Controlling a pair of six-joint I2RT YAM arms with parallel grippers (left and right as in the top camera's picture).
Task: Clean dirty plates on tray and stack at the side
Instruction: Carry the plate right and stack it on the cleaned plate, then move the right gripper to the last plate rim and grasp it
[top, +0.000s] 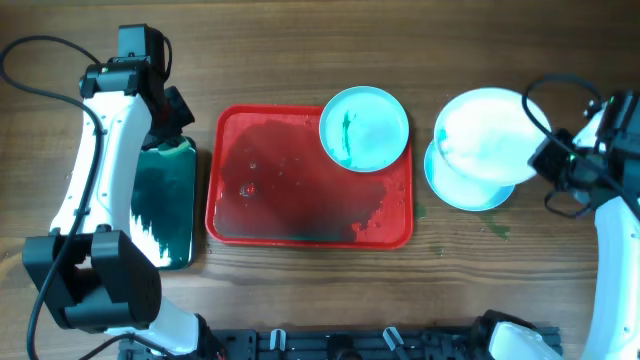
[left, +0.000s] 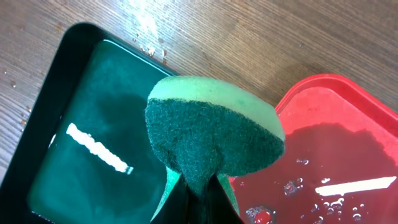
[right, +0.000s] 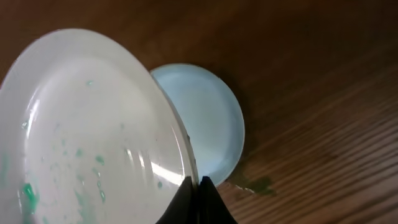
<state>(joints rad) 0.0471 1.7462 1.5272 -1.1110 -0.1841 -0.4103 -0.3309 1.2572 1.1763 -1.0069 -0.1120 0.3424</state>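
Observation:
The red tray (top: 260, 215) lies mid-table, wet, with one turquoise plate (top: 364, 128) bearing a green smear on its far right corner. My right gripper (top: 545, 160) is shut on the rim of a whitish plate (top: 487, 135), held tilted above a pale blue plate (top: 462, 190) lying on the table right of the tray. In the right wrist view the held plate (right: 87, 130) shows small green specks and the lower plate (right: 211, 124) lies behind it; the jaws (right: 199, 185) pinch its rim. My left gripper (left: 199, 186) is shut on a green sponge (left: 214, 130) over the tub's edge.
A black tub (top: 165, 205) with teal liquid stands left of the tray; it also shows in the left wrist view (left: 74, 81). A green smear (top: 497, 230) marks the wood near the stacked plate. Cables hang by both arms.

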